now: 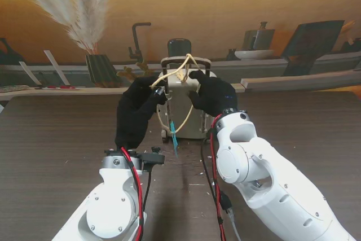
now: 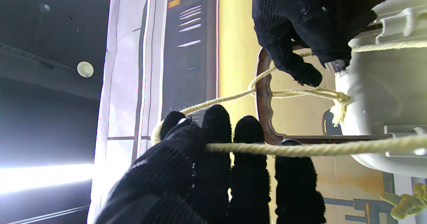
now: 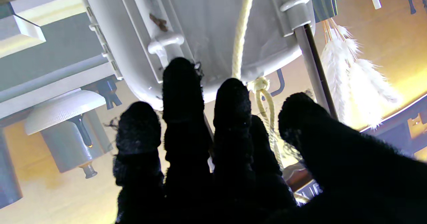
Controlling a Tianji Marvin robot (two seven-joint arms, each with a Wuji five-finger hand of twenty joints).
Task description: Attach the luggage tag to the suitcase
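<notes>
In front of me is a dark wood-grain table (image 1: pixel 67 134). A small white suitcase (image 1: pixel 181 108) stands upright on it at twelve o'clock, near the far edge. Pale specks of debris (image 1: pixel 194 170) lie scattered on the tabletop nearer to me, toward six o'clock from the suitcase.

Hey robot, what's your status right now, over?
Left robot hand holding the cord. Right robot hand at the suitcase handle, grip unclear. Cord looped through handle, blue tag dangling. Nothing blocking.
</notes>
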